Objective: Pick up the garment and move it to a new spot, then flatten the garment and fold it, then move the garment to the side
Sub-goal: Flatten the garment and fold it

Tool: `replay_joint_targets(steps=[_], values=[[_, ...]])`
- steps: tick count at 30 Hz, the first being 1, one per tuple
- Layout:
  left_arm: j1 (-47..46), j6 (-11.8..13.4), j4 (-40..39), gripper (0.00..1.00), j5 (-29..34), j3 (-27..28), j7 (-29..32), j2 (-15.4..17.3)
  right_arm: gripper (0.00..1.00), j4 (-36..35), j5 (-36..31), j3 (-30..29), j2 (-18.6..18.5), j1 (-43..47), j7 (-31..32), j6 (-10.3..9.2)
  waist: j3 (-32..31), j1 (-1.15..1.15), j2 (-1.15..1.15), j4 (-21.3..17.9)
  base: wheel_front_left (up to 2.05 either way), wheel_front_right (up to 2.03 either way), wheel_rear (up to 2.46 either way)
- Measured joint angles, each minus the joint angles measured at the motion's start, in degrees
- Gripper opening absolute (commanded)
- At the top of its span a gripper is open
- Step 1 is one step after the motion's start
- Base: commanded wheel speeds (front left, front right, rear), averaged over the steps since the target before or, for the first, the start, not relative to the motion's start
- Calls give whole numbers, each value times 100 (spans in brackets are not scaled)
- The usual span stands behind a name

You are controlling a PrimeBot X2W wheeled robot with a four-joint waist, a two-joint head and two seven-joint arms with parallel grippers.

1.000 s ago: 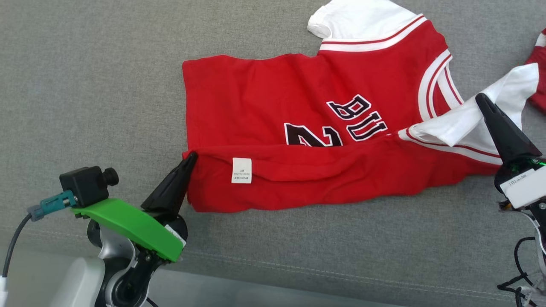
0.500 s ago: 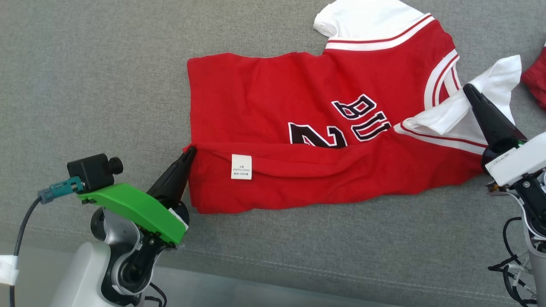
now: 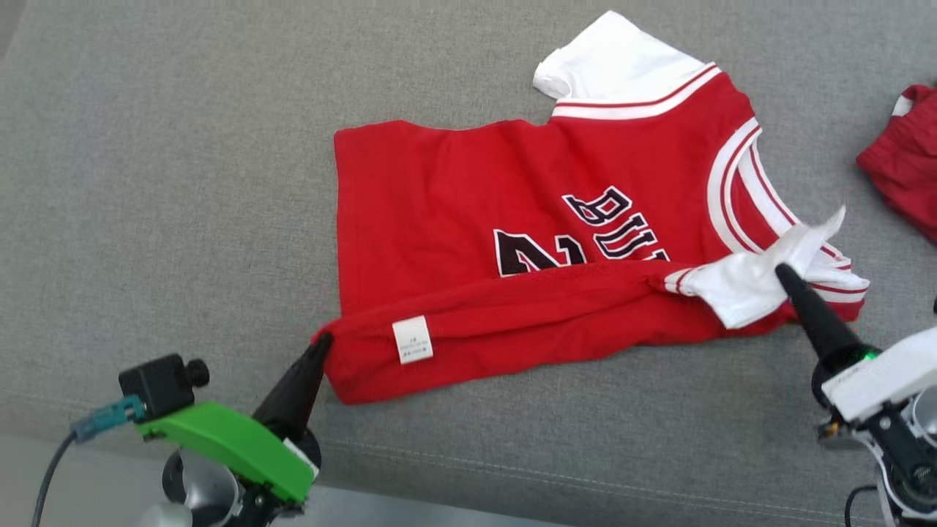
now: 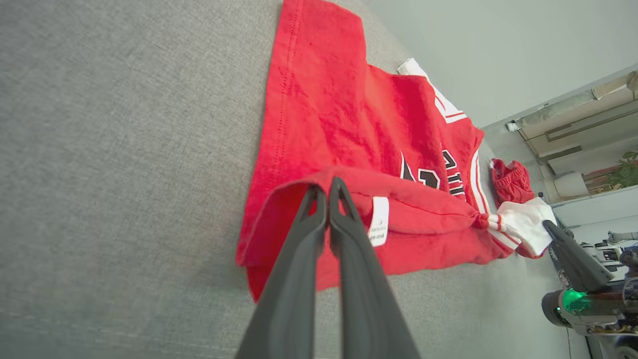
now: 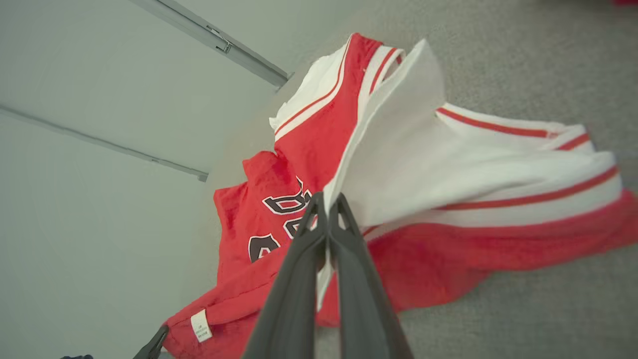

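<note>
Garment (image 3: 468, 212) (red jersey) in grip of left end effector (image 3: 324, 339) and right end effector (image 3: 782, 270)

The grey woven fabric surface (image 3: 183, 183), maybe a sofa cushion, carries a red sports jersey with white sleeves and black letters (image 3: 454, 219) near its centre. At three o'clock of it lies a small crumpled red cloth piece (image 3: 904, 172).

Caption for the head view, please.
Red jersey on grey fabric, near side folded over its front; left gripper shut on the hem corner, right gripper shut on the white sleeve.
</note>
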Motion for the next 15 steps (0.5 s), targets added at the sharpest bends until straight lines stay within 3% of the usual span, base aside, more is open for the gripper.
replay_joint_targets(steps=[7, 15], values=[[1083, 58, -342, 0, -135, 44, -38, 82, 0, -52, 293, -325, 211, 1226, -44, 19, -411, 0, 0, -88, 0, 0, 0], [1779, 75, -724, 0, -209, -143, 26, 209, 0, -275, 556, -710, 387, 2024, -189, -16, -689, 0, 0, -260, 0, 0, 0]])
